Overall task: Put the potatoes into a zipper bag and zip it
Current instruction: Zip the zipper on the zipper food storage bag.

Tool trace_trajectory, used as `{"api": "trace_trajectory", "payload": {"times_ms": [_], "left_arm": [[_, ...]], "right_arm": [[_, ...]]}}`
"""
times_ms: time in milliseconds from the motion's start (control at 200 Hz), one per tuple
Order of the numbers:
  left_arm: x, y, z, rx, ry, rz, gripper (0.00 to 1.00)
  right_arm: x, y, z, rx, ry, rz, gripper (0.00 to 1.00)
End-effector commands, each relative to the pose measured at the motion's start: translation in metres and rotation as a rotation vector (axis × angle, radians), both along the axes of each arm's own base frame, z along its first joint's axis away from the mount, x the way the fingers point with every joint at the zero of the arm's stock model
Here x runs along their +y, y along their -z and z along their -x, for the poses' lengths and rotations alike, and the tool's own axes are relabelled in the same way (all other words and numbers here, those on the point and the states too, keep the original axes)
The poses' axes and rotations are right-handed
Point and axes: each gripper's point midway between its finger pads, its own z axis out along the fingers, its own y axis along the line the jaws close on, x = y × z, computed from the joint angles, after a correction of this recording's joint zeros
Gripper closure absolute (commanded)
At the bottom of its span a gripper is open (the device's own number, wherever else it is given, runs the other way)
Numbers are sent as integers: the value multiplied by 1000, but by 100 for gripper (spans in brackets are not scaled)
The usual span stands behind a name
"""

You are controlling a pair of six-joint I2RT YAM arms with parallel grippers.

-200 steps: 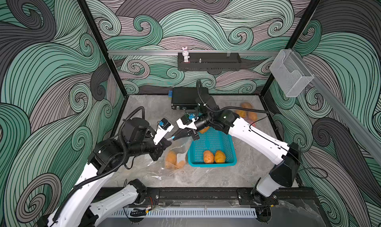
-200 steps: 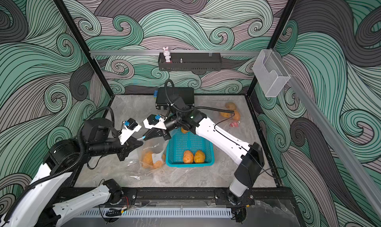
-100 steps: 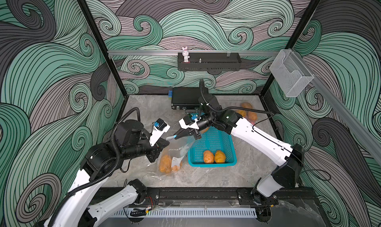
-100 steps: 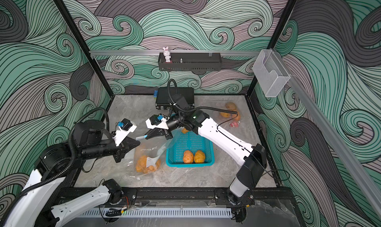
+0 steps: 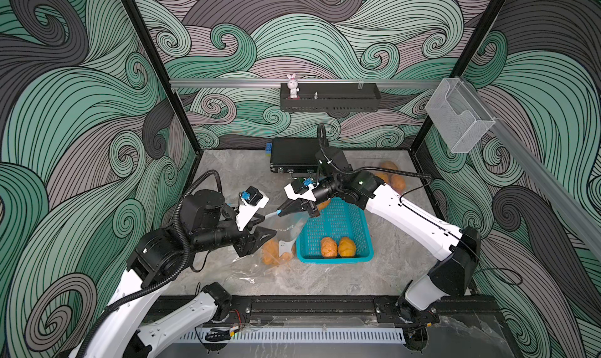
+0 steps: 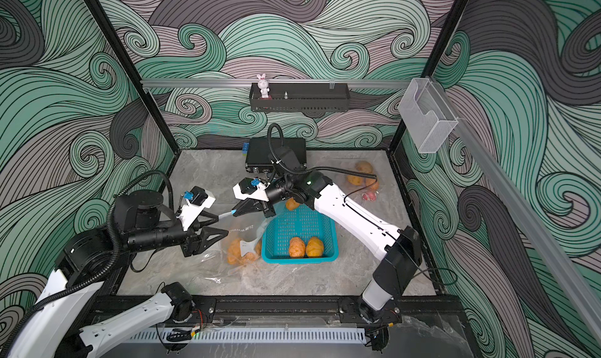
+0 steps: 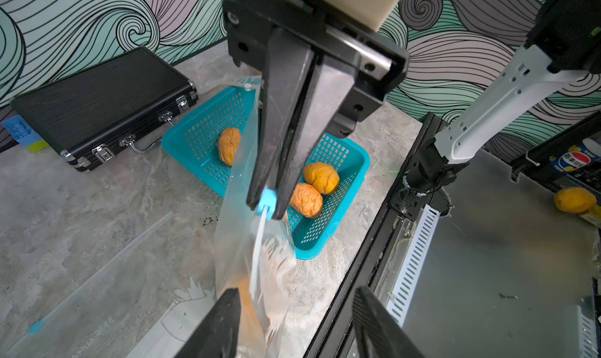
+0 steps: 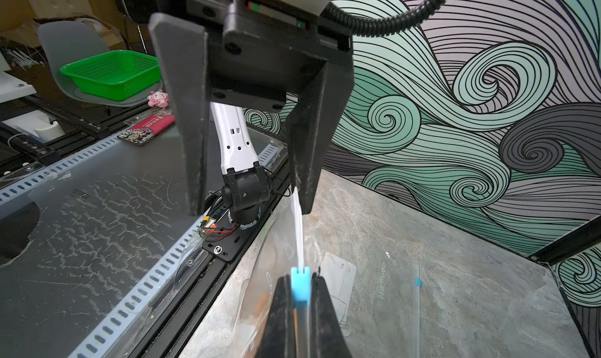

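Two jaws that were pinching the top edge of the zipper bag point(image 5: 287, 231) a moment ago are now standing apart. The left claw point(image 5: 269, 224) is letting go, and in the right wrist view the white zip strip point(image 8: 298, 229) is only leaning against one of its fingers point(image 8: 309, 151). Facing it, the right claw point(image 5: 280, 212) is staying clenched on the blue slider point(image 7: 268, 197), so it alone is holding up the bag's mouth, with the strip stretching between the two claws. Just below and beyond the left claw's tips, the bag is sagging to the table with some of the potatoes point(image 5: 272, 255) lying inside. Three more are sitting in the teal basket point(image 5: 335, 259), under and behind the right claw. The release is probably marking the end of a zipping stroke or a regrip. Either way, the bag is now depending on one small grip, and the basket is suggesting the filling is not finished.
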Motion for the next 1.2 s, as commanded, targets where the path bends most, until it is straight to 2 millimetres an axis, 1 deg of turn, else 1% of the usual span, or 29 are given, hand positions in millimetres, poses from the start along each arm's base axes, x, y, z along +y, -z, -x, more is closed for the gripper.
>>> {"api": "trace_trajectory", "payload": {"times_ms": [0, 30, 80, 145, 200, 315, 335, 395, 470, 675, 881, 1191], "left_arm": [[-6, -16, -7, -32, -2, 36, 48], [-6, -15, -8, -29, -4, 29, 50], [-6, -16, -11, -30, -16, 25, 52], [-5, -17, -15, -28, -34, 22, 58], [-6, -16, -17, -24, -40, 18, 60], [-6, -13, -18, -18, -44, 9, 71], [-5, -13, -18, -21, -45, 10, 74], [-5, -13, -18, -22, -47, 11, 90], [-3, -13, -18, -26, -56, 11, 100], [3, -12, -18, -37, -82, -3, 100], [14, -13, -12, -27, -100, -40, 100], [31, -33, 8, -82, -107, -11, 100]], "right_arm": [[-1, -1, 1, 10, -5, 4, 97], [-2, -1, 2, 9, -5, 4, 97], [-3, -1, 3, 11, -8, 6, 97], [-3, -2, 4, 9, -14, 2, 97], [-3, -1, 5, 14, -16, 6, 97], [-3, -1, 6, 15, -19, 5, 97], [-3, -1, 6, 15, -19, 5, 97], [-3, 0, 6, 17, -19, 8, 97], [-3, -1, 6, 14, -18, 7, 97], [-3, 2, 4, 11, -12, 11, 96], [-3, -4, 4, -1, -10, 2, 95], [-4, -5, 4, -17, 2, 1, 93]]}}
